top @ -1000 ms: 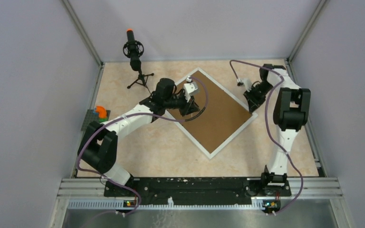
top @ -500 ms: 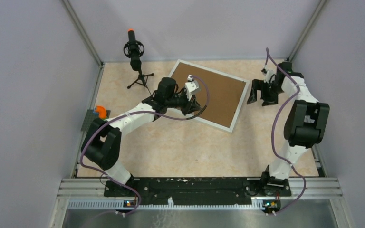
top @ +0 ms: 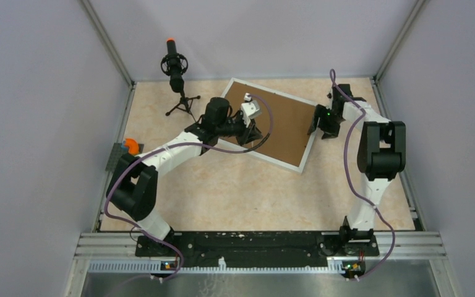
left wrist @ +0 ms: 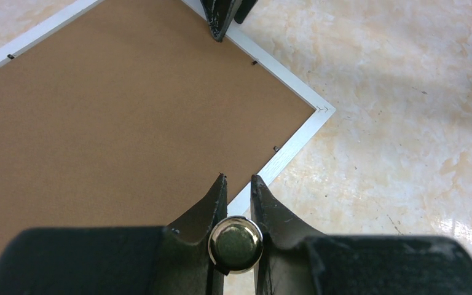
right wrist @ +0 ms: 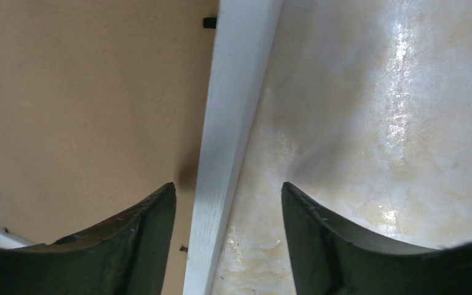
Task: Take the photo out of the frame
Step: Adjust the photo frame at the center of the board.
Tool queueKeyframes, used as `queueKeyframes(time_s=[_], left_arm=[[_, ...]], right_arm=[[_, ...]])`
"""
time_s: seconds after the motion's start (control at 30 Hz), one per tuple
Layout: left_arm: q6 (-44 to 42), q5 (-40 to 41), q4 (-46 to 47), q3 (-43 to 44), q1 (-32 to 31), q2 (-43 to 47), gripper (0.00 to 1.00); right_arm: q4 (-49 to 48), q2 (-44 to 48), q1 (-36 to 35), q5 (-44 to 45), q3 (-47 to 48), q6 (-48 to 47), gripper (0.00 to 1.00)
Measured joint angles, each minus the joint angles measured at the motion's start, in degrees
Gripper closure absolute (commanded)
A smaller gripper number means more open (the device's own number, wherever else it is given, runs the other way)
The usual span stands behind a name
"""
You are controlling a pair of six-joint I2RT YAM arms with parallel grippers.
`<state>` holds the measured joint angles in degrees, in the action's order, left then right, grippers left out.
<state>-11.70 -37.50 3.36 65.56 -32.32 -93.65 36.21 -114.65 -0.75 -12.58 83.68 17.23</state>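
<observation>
- Lying back-up on the far middle of the table, the frame is skewed to the table edges; the photo is hidden in every view
- Overhead view only: both arms reach in together, the left gripper over the frame's near-left part and the right gripper at its right edge, with a microphone on a tripod standing well apart at far left
- Left wrist view only: the brown backing board sits inside a thin white border, one corner is in sight, and the fingers are drawn in to a narrow slit above the border
- Same view: a round shiny metal disc sits between the finger roots; whether it is clamped cannot be told, and nothing lies between the tips
- Same view: one dark finger of the right gripper rests at the far border
- Right wrist view only: the jaws stand well apart astride the white border, one finger over the board and the other over the table, gripping nothing; a small black tab shows at the board's edge
</observation>
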Motion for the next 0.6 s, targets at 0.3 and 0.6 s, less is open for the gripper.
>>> queueKeyframes(time_s=[0.3,0.6], left_arm=[[-0.02,1.33,0.04,0.0,0.04,0.0,1.0],[0.02,1.6,0.04,0.0,0.04,0.0,1.0]], right_arm=[[-0.55,0.31,-0.7,-0.26,-0.96,-2.27,1.0],[0.74,4.92,4.83,-3.65,-7.23,-16.59,1.0]])
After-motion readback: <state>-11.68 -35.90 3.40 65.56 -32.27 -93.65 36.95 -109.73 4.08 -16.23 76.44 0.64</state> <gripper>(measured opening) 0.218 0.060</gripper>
